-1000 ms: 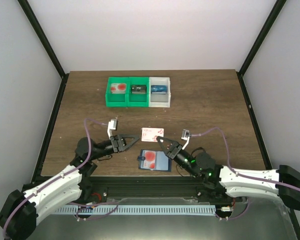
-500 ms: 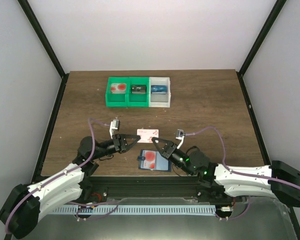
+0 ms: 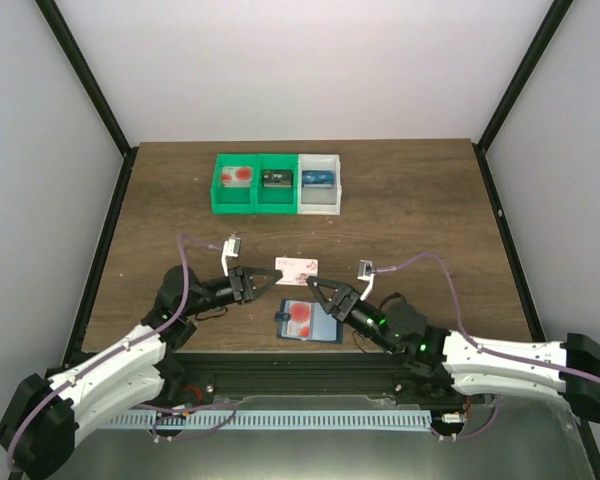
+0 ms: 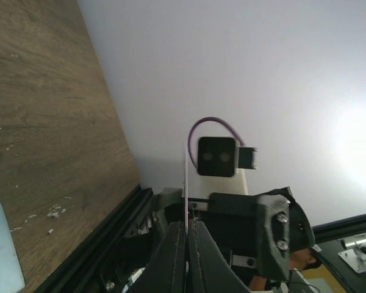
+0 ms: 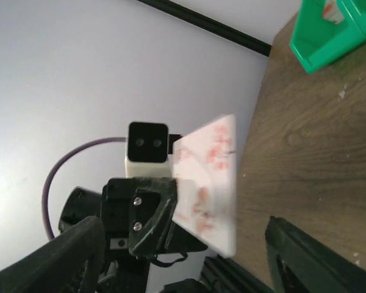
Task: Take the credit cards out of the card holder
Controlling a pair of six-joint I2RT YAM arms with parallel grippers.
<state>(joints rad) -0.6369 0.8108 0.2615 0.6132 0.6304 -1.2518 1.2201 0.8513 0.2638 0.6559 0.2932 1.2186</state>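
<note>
The left gripper (image 3: 265, 278) is clamping shut on one credit card (image 3: 296, 267) just left of frame centre in the top view. The left wrist view is showing this card edge-on, as a thin line between the closed fingers (image 4: 172, 256). The right gripper (image 3: 320, 290) is sitting just below and right of that card with its jaws spread, gripping nothing. Its wrist view is showing the card's red-marked face out ahead of it.

Edges and room: the card holder (image 3: 325, 328) is lying open at lower centre, close to the table's (image 3: 430, 220) near edge and directly below both grippers. Bare wood is running wide to the left and right of the arms, out to the black rails (image 3: 108, 240) along the sides. A clear band of wood is also lying between the held card and the bins at upper centre. The green bin (image 3: 255, 208) and the white bin (image 3: 320, 208) are touching side by side, set back from the far edge.

Count: three pale cards.
- One is in the left gripper.
- A second credit card (image 3: 300, 315), bearing a red circle, is lying on the holder. Whether it is tucked into a pocket cannot be told.
- A third credit card (image 3: 237, 175) is resting in the green bin's left compartment.

One black item (image 3: 278, 179) is sitting in the green bin's right compartment, and one blue item (image 3: 320, 179) in the white bin. There are two bins and one holder.
</note>
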